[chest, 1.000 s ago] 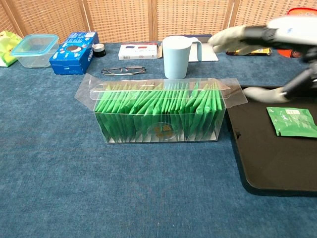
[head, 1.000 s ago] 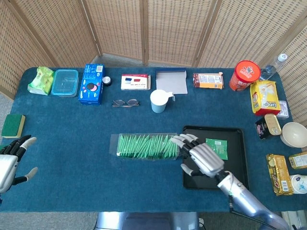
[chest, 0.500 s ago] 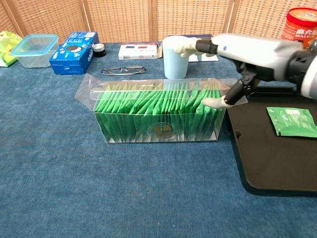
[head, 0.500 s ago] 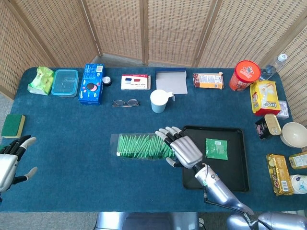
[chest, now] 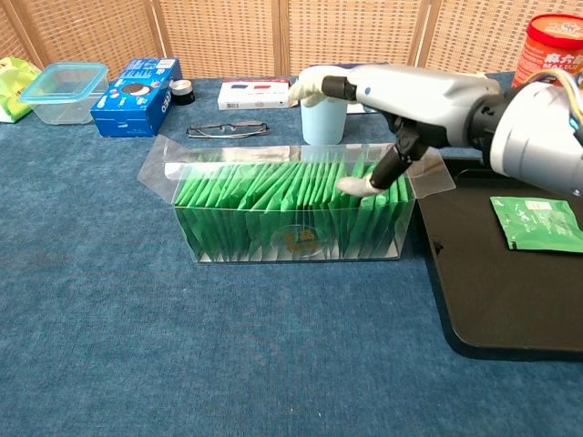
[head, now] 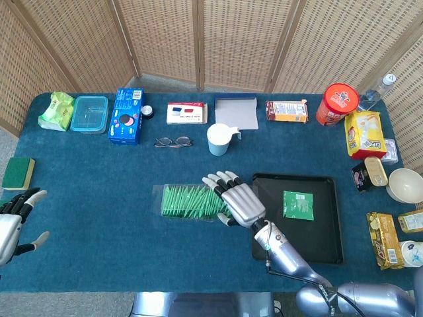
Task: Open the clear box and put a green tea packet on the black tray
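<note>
Blue table: clear box under right robot hand

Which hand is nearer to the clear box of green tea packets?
Right. The right hand is over the box's right part; the left hand is far away at the table's left edge.

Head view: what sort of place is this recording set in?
Probably a staged indoor test setup, not a real kitchen: a table under blue cloth, woven rattan folding screens behind it, and unrelated groceries such as a red snack canister along the edges.
</note>
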You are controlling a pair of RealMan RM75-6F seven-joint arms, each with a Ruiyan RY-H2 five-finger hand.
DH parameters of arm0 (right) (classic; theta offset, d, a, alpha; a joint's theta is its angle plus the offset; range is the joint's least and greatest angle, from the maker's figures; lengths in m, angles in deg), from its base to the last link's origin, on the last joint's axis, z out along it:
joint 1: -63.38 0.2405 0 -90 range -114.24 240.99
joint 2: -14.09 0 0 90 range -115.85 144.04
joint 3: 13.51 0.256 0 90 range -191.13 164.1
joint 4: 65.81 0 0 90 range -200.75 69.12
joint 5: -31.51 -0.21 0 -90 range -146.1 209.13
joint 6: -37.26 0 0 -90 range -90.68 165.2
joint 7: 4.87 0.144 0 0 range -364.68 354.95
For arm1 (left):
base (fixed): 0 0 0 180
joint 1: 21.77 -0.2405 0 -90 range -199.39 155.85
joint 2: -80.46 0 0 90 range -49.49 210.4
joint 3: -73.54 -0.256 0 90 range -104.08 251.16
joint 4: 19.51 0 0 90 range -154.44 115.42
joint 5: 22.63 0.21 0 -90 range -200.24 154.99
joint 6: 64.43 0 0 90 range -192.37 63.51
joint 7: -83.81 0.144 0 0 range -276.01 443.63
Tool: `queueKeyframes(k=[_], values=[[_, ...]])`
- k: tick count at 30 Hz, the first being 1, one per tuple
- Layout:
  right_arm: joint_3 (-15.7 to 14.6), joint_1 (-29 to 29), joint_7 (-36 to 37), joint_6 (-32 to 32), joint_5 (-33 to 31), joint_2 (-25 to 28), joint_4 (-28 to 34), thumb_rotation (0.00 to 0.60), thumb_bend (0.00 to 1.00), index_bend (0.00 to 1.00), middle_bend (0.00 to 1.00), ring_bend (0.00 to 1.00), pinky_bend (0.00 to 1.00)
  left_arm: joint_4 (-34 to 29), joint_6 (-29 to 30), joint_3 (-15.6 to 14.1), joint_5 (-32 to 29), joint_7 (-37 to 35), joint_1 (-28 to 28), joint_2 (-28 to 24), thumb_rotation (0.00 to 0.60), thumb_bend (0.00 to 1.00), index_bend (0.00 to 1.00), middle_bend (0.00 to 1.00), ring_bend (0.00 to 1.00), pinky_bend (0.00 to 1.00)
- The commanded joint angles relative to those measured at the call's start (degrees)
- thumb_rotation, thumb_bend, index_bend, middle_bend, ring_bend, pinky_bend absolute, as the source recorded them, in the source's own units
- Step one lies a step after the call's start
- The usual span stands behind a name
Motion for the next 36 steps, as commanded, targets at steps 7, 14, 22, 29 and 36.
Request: queueKeyframes(k=[7, 14, 22, 29, 36], values=[[1.05, 2.22, -1.32, 0.51, -3.85, 0.51, 0.38, 0.6, 0.34, 0.09, 0.08, 0.06, 0.09, 0.69, 0.17, -0.23, 0.21, -0.74, -0.14, 0.38, 0.6, 0.2, 0.13, 0.13, 0.16, 0.24], [2.1, 4.49, -2.4, 1.61, -7.8, 1.31, -0.01, 0.6, 0.39, 0.11, 0.09, 0.06, 0.09, 1.17, 0.5, -0.26, 0.17, -1.26, -0.3, 0.42, 0.6, 0.2, 0.13, 0.13, 0.16, 0.24], [4.06, 6.48, -1.81, 1.79, -10.99, 2.51, -1.2, 0.6, 0.46, 0.14, 0.1, 0.07, 0.09, 1.76, 0.57, -0.29, 0.13, -1.92, -0.36, 0.59, 0.6, 0.2, 0.13, 0.13, 0.16, 0.24], [4.55, 7.71, -0.88, 2.29, -12.93, 3.89, -2.19, 0.6, 0.53, 0.26, 0.12, 0.07, 0.09, 1.81, 0.83, -0.07, 0.15, -1.96, -0.28, 0.6, 0.6, 0.2, 0.13, 0.13, 0.16, 0.24], [4.97, 8.68, 0.71, 2.65, -14.25, 4.48, -3.82, 0.6, 0.58, 0.44, 0.13, 0.09, 0.09, 1.53, 0.78, -0.03, 0.25, -1.8, -0.15, 0.53, 0.6, 0.2, 0.13, 0.13, 0.16, 0.24]])
